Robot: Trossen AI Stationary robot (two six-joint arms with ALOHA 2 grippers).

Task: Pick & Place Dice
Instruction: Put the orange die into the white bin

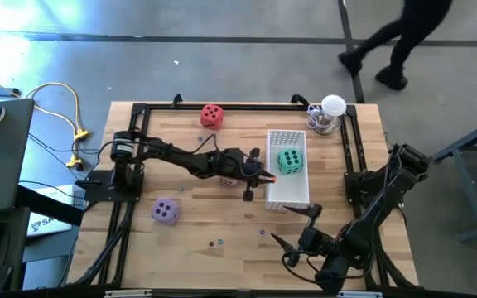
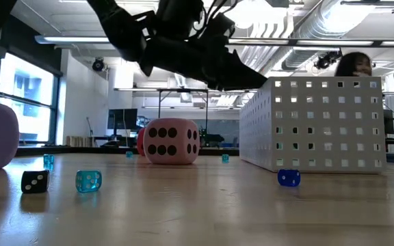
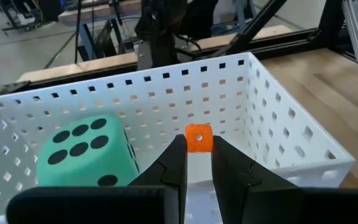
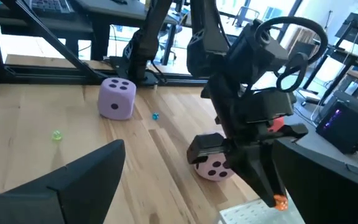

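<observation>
We saw the left hand poised over the near rim of the white perforated plastic basket, its two dark fingers pinching a tiny orange cube. In the high view that hand sat near the counter's centre, at the basket's 9 o'clock edge. Inside the basket lay the green die, a soft rounded cube with dark pips, resting against the grid-holed wall; the left wrist view showed it just beside the pinched cube.

The pink die stood on the counter beneath the left arm, pale and matte, just at 9 o'clock of the basket. The red die lay toward 12 o'clock of the wooden slatted counter, well apart from the rest. The purple die rested toward 8 o'clock.

The right hand waited at about 5 o'clock, its fingers spread wide and holding nothing.

Small glossy translucent dice were scattered on the planks: a blue one by the basket wall, a teal one, and an opaque black one.
</observation>
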